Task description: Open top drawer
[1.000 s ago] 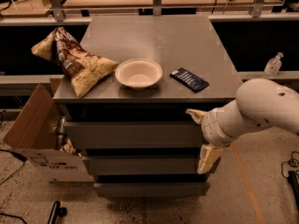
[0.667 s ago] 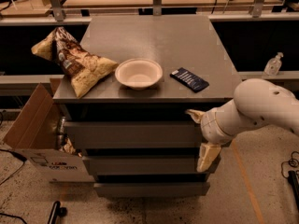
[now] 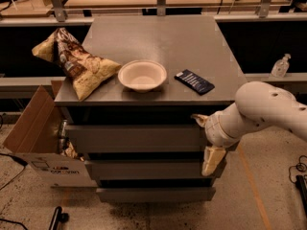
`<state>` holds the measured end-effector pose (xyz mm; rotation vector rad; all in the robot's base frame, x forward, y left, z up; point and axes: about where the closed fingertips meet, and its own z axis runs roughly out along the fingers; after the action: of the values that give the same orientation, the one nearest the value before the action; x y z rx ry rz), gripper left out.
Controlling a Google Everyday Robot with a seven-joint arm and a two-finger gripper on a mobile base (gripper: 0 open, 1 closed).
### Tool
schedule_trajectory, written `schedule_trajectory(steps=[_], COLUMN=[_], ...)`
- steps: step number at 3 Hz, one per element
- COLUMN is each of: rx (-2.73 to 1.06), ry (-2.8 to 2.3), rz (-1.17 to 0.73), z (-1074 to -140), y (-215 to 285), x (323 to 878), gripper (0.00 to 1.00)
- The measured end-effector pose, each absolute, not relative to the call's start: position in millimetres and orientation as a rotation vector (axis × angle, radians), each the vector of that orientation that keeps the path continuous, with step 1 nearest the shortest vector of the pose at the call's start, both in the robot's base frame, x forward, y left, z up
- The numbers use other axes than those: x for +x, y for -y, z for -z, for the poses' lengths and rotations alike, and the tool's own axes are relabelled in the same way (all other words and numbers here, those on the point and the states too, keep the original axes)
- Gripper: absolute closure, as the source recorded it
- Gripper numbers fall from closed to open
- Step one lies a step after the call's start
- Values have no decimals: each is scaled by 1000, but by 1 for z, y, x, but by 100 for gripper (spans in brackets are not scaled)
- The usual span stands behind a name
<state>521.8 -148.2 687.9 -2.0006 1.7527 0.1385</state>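
Note:
The top drawer [image 3: 136, 138] is the uppermost wide grey flat front under the cabinet top, standing out slightly from the cabinet. My gripper [image 3: 202, 145], on the white arm [image 3: 259, 111] coming in from the right, is at the drawer's right end. It is open. One cream finger [image 3: 199, 119] lies at the drawer's upper edge and the other [image 3: 211, 160] hangs below its lower edge. The drawer's right corner is hidden behind the wrist.
Two more grey drawer fronts [image 3: 148, 169] lie below. On the cabinet top [image 3: 158, 37] are a chip bag [image 3: 76, 63], a white bowl [image 3: 142, 75] and a dark blue packet [image 3: 194, 81]. An open cardboard box [image 3: 36, 138] stands at the left, and a bottle [image 3: 280, 65] at the right.
The arm has barely shifted. The gripper stays at the top drawer's right end and the drawers stand as before.

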Motion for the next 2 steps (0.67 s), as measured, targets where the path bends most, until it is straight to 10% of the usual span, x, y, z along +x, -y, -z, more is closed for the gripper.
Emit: schedule_trajectory(steps=[2], rx=[-1992], ry=[-1847], rz=[-158], z=[-675], y=[154], x=[527], gripper=[38])
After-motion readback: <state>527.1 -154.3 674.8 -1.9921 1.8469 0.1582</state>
